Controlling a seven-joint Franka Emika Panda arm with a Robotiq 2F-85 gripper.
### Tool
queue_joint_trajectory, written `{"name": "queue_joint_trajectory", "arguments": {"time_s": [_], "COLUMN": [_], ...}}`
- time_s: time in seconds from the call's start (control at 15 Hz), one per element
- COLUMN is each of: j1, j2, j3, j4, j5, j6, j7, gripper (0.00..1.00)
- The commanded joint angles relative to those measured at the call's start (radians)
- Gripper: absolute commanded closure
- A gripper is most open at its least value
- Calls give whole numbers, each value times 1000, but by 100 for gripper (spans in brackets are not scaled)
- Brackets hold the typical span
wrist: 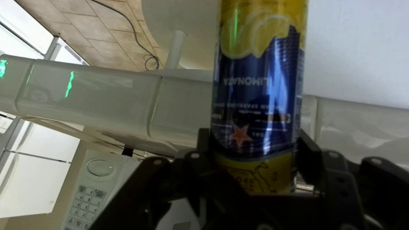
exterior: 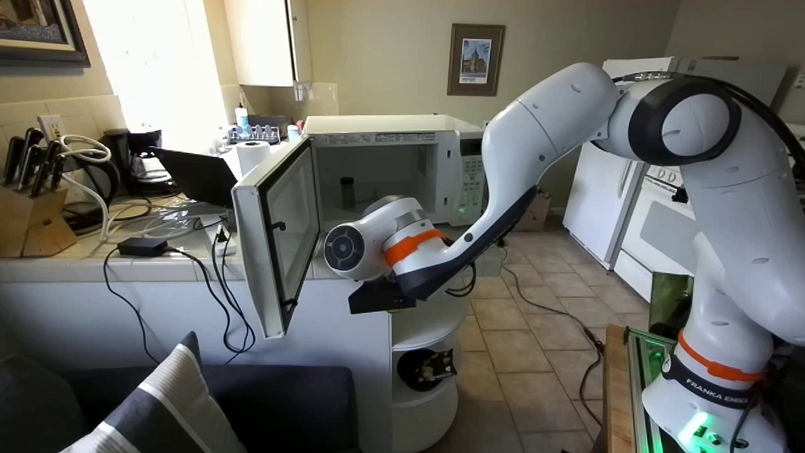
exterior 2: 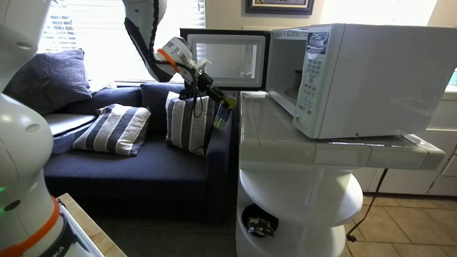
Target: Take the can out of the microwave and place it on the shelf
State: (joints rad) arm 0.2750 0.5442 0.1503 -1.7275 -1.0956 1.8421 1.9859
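1. Arm [exterior: 553,110]: smooth white shells, rounded and tubular, dotted with small oval plugs [exterior 2: 32,128].
2. Elbow [exterior: 676,123]: round white cap [exterior: 699,124] set in a thick black ring [exterior: 646,123].
3. Forearm [exterior: 516,141]: black strip [exterior: 427,282] along one edge.
4. Bands [exterior: 412,247]: orange, one at the wrist [exterior: 375,238] – fitted with a dark round cap [exterior: 344,248] – and one at the base [exterior: 723,414].
5. Base: black collar [exterior: 710,387] lettered "FRANKA EMIKA" in white; green light [exterior: 695,426] below.
6. Gripper [wrist: 254,143]: black, with jointed fingers [wrist: 310,156] and round grey screw heads [wrist: 376,160].
7. Cable [exterior 2: 155,35]: black, ribbed, run along the arm and looped near the gripper.

yellow-and-blue can [wrist: 257,95], white microwave [exterior 2: 385,82]
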Motion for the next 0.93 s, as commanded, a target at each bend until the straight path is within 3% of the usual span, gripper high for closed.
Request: {"name": "queue_joint_trajectory", "arguments": {"time_s": [0.0, 0.53, 0.87], "j1": [43, 151, 147], "j2": [46, 124, 150], "j3": [-8, -12, -40], "j4": [45, -44, -132], "j5": [-2, -40, -170], "j6": [-28, -74, -79], "j7": [13, 242, 381], "gripper": [62, 62, 62]}}
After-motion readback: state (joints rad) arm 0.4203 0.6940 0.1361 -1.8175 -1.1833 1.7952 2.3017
